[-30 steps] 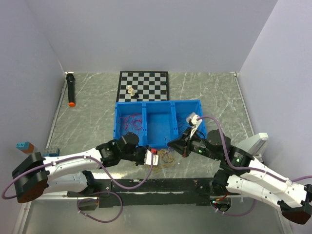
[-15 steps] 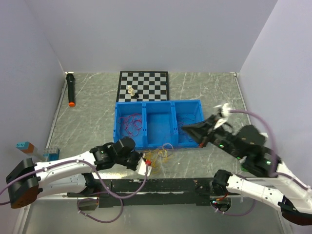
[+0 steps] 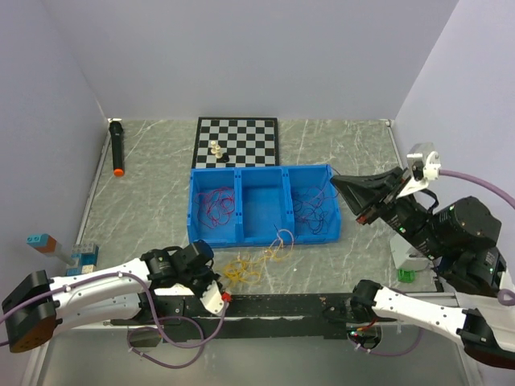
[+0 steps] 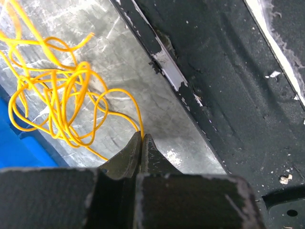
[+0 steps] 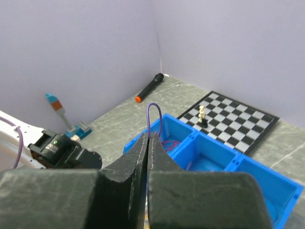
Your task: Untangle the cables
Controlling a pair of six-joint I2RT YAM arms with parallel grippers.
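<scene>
On the marble worktop [image 3: 153, 193], cables lie in and beside a blue bin [image 3: 261, 211].
Behind the bin lies a chessboard [image 3: 249, 137] with pale pieces [image 3: 216, 148] on it. Left fingers [image 4: 125, 155], low by the near edge, are pinched shut on one strand of the yellow cable [image 4: 52, 105], whose loose bunch lies on the worktop just in front of the bin. Right fingers [image 5: 136, 152], high near the bin's right end, are shut on a thin purple cable [image 5: 153, 112] looping up from their tips. Red cable [image 3: 216, 205] sits in the left compartment, dark strands [image 3: 310, 205] in the right.
</scene>
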